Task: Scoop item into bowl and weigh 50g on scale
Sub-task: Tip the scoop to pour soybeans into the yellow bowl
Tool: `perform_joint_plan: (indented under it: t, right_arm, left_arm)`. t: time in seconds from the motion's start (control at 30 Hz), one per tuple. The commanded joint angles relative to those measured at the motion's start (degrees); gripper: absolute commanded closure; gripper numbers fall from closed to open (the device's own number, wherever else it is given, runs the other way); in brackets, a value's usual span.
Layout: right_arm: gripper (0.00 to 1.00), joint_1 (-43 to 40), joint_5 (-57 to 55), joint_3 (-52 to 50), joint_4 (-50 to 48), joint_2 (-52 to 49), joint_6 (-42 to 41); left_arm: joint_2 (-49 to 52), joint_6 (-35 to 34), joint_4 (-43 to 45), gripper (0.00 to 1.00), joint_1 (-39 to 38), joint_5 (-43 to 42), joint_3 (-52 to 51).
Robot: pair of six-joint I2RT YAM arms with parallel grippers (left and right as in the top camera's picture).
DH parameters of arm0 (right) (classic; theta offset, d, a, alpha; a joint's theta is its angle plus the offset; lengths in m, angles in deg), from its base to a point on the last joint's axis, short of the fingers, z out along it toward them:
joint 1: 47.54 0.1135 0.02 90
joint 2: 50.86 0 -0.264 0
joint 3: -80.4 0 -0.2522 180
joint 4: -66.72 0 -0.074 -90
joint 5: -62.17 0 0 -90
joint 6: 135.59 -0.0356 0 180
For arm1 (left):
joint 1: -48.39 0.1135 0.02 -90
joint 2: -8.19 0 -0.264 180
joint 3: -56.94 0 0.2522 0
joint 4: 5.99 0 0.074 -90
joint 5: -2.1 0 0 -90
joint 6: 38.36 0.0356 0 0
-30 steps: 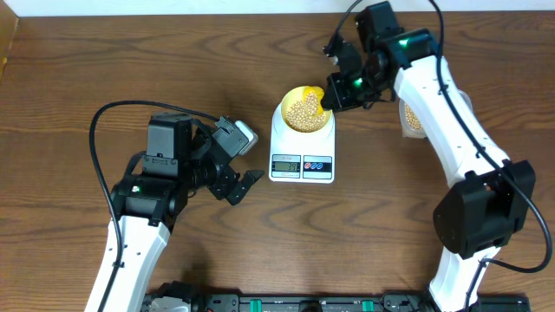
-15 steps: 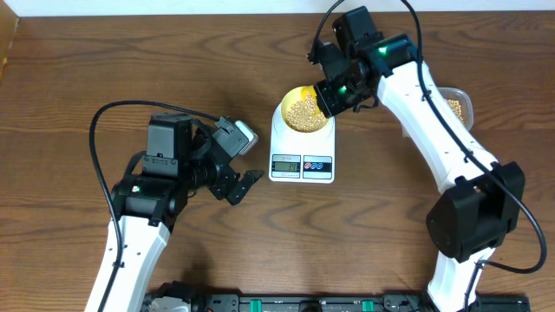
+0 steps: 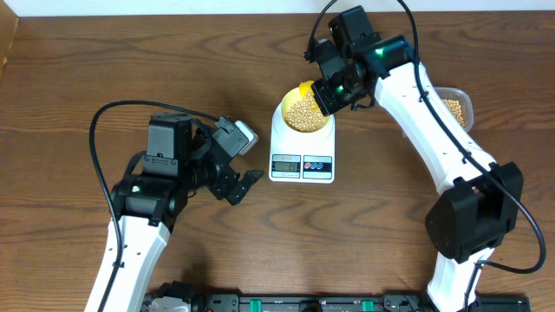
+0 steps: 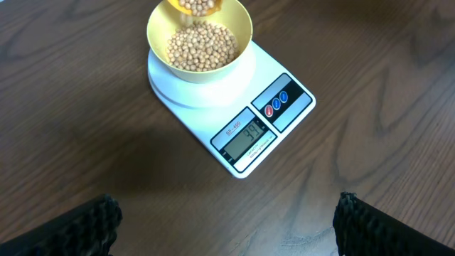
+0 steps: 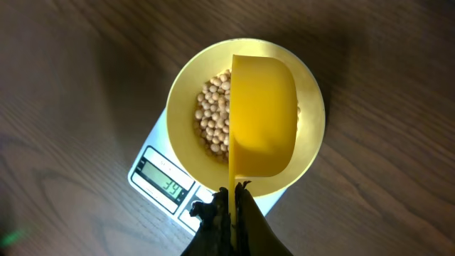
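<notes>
Over the bowl (image 5: 179,124), scoop (image 5: 263,114) hides some beans (image 5: 210,121).

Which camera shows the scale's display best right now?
Left wrist: the display sits central and unobstructed, digits legible. Right wrist also shows it, off toward the lower left. Overhead shows it tiny, digits barely readable.

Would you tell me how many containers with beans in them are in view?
3: the pale yellow bowl on the scale, the yellow scoop tipped over that bowl in the right end effector, and the clear tub at far right, partly hidden.
</notes>
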Motion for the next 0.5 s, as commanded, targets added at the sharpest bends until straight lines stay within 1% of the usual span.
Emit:
perform_joint_plan:
  t: [0.0, 0.47]
  right_arm:
    - [0.99, 0.2, -0.2, 1.3, -0.2, 0.4, 0.9]
    - [0.99, 0.1, 2.9, 1.3, -0.3, 0.4, 0.7]
  left_arm:
    - [0.0, 0.8, -0.2, 0.02, 0.3, -0.5, -0.1]
    - [0.0, 0.7, -0.2, 0.02, 0.3, -0.5, -0.1]
